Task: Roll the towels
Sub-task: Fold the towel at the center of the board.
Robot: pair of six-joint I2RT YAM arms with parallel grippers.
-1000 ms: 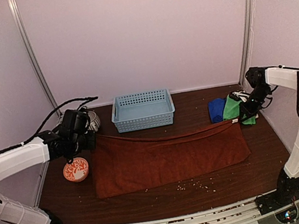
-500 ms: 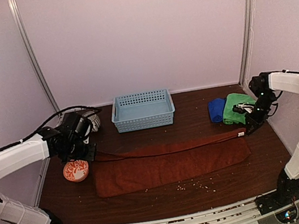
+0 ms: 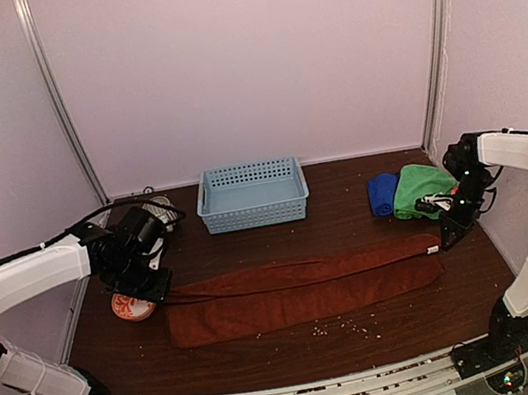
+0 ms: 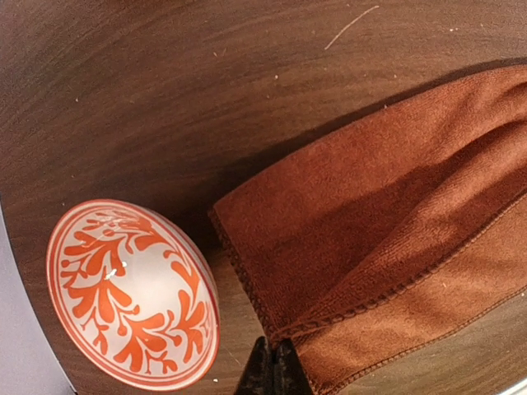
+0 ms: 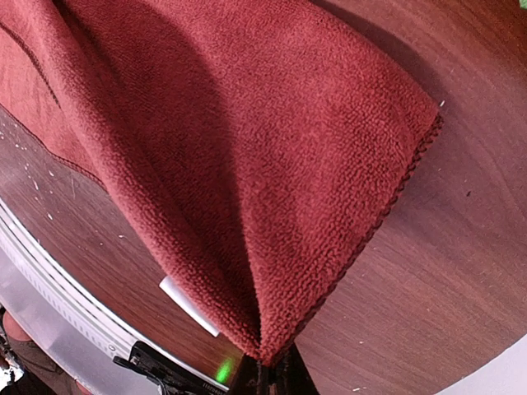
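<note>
Top view, towel: the rust-red towel (image 3: 300, 291) lies folded lengthwise across the middle of the table (image 3: 270, 354), a long band from near the left edge to near the right edge.
Top view, grippers: the left gripper (image 3: 155, 293) is pinched on the band's left end and the right gripper (image 3: 441, 242) on its right end, both low at the cloth.
Top view, neighbours: the green towel (image 3: 420, 190) and blue towel (image 3: 383, 194) wait by the far right corner. The basket (image 3: 252, 195) sits at the far edge, and the bowl (image 3: 130, 307) is just beside the left gripper.
Left wrist: jaws together on the hemmed corner, layers bunched at the tips, with the bowl right alongside.
Right wrist: jaws clamped on the very point of the corner, with a white tag (image 5: 189, 306) under the fold.
Risk, grip: that tip-of-the-corner hold looks thin, so any tug could slip the cloth out and spoil the fold.
Risk, left side: a sideways sweep here could knock the bowl.
Risk, roll: uneven ends would likely give a crooked roll.
</note>
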